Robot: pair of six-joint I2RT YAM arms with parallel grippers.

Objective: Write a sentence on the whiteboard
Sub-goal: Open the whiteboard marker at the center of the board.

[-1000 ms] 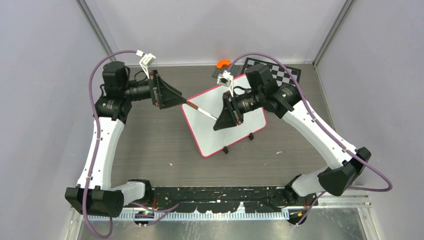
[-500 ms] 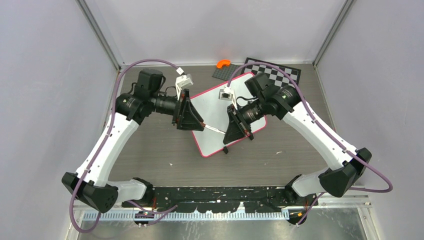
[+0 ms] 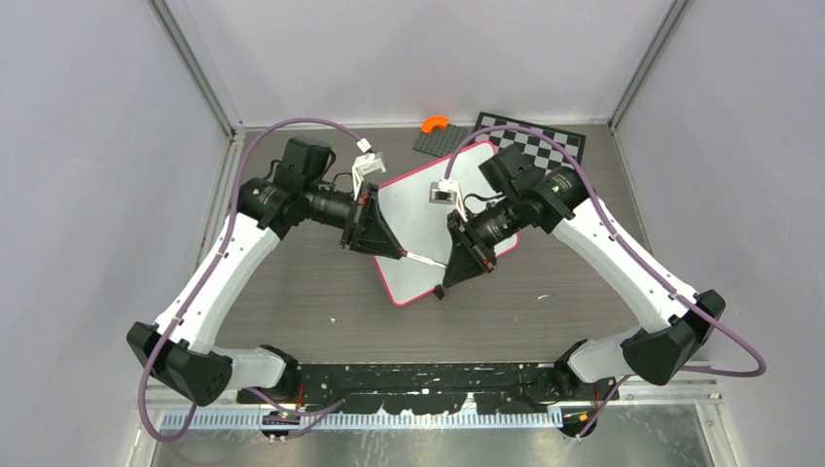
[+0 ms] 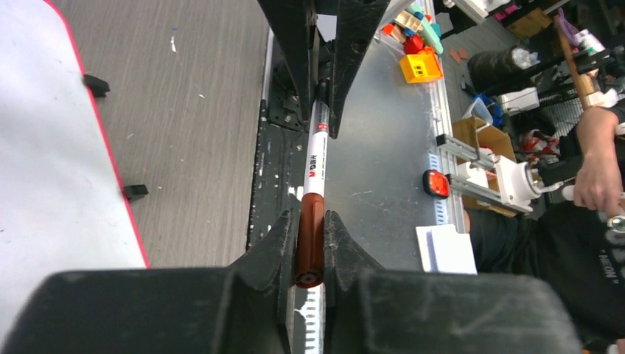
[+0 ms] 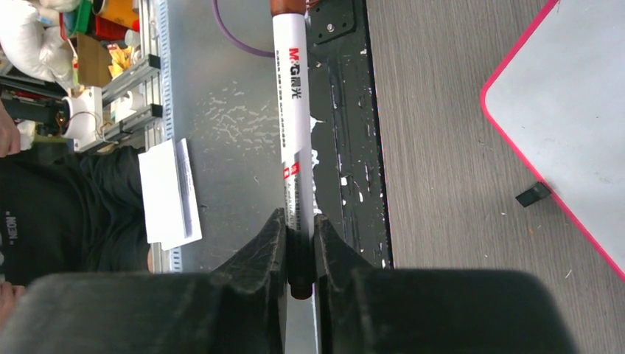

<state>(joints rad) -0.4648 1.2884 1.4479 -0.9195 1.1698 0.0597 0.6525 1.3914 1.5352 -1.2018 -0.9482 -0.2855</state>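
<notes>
Both arms have swung in toward the near edge since a second ago, and we now hold the marker (image 3: pixel 420 259) between them above the near corner of the whiteboard (image 3: pixel 416 224). Our left fingers (image 4: pixel 273 243) pinch its red-brown cap (image 4: pixel 310 236); our right fingers (image 5: pixel 269 251) pinch its black tail end. That board lies askew on the dark wood-grain bench (image 3: pixel 302 292), pale walls (image 3: pixel 97 195) around, a checkered board (image 3: pixel 545 141) behind it.
</notes>
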